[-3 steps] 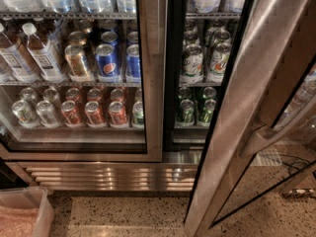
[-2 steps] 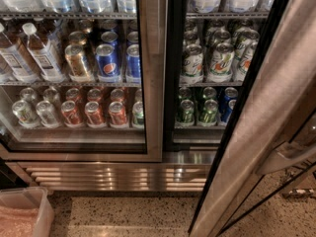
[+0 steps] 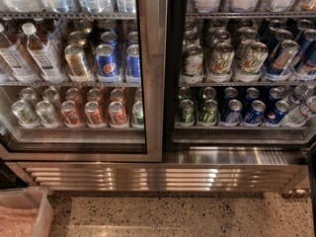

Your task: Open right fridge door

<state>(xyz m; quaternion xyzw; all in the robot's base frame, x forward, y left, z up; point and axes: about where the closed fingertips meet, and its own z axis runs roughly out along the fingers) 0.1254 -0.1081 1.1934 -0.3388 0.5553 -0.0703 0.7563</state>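
Note:
The right fridge door has swung out of the frame. Only a dark sliver at the right edge point(image 3: 312, 181) may belong to it. The right compartment stands uncovered, showing green-and-white cans point(image 3: 219, 59) on the middle shelf and green and blue cans point(image 3: 232, 111) on the shelf below. The left steel-framed glass door point(image 3: 152, 73) is shut over Pepsi cans point(image 3: 106, 60), red cans point(image 3: 94, 113) and bottles point(image 3: 42, 53). My gripper is not in view.
A steel louvred grille point(image 3: 148, 177) runs under both compartments. A clear plastic bin point(image 3: 24, 214) stands on the speckled floor point(image 3: 173, 216) at the bottom left. A dark gap shows beside the fridge's lower left corner.
The right door's steel frame swung from the middle right of the view out past the right edge, uncovering the whole right compartment. The left door has not moved.

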